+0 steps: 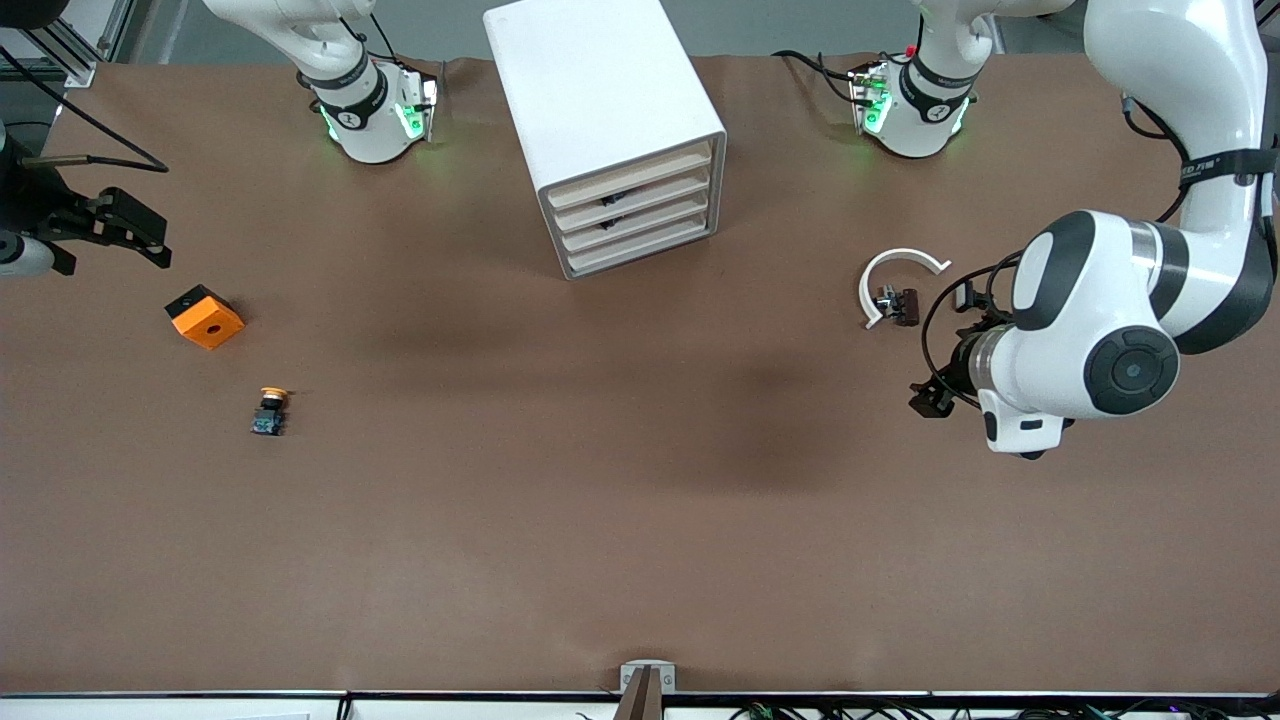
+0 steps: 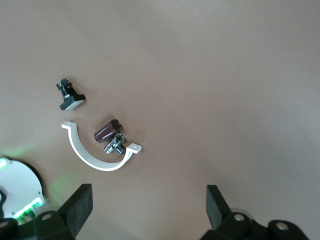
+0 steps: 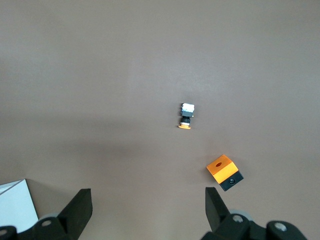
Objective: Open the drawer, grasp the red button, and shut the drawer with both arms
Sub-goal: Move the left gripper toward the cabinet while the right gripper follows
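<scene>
A white cabinet (image 1: 600,90) stands between the two arm bases, and each drawer (image 1: 635,215) in its stack is shut. No red button is in view. My left gripper (image 1: 933,394) (image 2: 148,200) hangs open over bare table toward the left arm's end, with nothing between its fingers. My right gripper (image 1: 125,232) (image 3: 148,200) is open and empty too, over the table edge at the right arm's end. The cabinet's corner (image 3: 15,205) shows in the right wrist view.
An orange cube with a hole (image 1: 205,316) (image 3: 224,171) and a yellow-orange capped button (image 1: 270,410) (image 3: 186,116) lie near the right gripper. A white half ring (image 1: 893,280) (image 2: 95,150), a dark cylinder (image 2: 107,131) and a small black part (image 2: 70,96) lie near the left gripper.
</scene>
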Robot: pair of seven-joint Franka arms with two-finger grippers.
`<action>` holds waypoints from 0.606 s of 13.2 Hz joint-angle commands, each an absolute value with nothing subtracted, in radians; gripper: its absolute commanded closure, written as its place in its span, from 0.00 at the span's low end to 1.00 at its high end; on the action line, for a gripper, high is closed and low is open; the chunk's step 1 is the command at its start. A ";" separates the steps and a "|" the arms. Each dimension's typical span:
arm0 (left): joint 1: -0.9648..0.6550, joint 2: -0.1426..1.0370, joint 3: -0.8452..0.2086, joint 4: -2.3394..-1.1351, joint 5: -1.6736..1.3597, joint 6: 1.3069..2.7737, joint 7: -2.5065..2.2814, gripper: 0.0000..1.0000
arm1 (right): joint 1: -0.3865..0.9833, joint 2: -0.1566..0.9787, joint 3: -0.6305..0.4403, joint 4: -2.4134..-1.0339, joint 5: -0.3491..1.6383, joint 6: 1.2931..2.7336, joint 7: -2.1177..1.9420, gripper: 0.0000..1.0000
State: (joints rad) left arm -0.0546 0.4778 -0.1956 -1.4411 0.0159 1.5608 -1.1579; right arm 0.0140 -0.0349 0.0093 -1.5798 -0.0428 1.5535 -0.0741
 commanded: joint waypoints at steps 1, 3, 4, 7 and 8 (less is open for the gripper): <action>-0.057 0.503 -0.195 -1.416 -0.039 1.551 -1.276 0.00 | 0.035 -0.037 0.005 -1.569 -0.034 1.543 -0.080 0.00; -0.052 0.506 -0.192 -1.416 -0.133 1.536 -1.429 0.00 | 0.044 -0.037 0.003 -1.569 -0.035 1.543 -0.080 0.00; -0.057 0.515 -0.192 -1.416 -0.153 1.525 -1.492 0.00 | 0.049 -0.037 0.005 -1.569 -0.035 1.543 -0.080 0.00; -0.071 0.535 -0.193 -1.416 -0.248 1.454 -1.658 0.00 | 0.081 -0.037 0.003 -1.569 -0.035 1.543 -0.078 0.00; -0.069 0.549 -0.193 -1.416 -0.296 1.428 -1.719 0.00 | 0.100 -0.035 0.005 -1.569 -0.037 1.546 -0.078 0.00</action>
State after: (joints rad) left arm -0.0647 0.5201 -0.1950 -1.4404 -0.2307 1.4797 -1.6238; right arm 0.0650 -0.0349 0.0107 -1.5798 -0.0428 1.5536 -0.0741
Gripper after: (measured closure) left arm 0.000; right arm 0.000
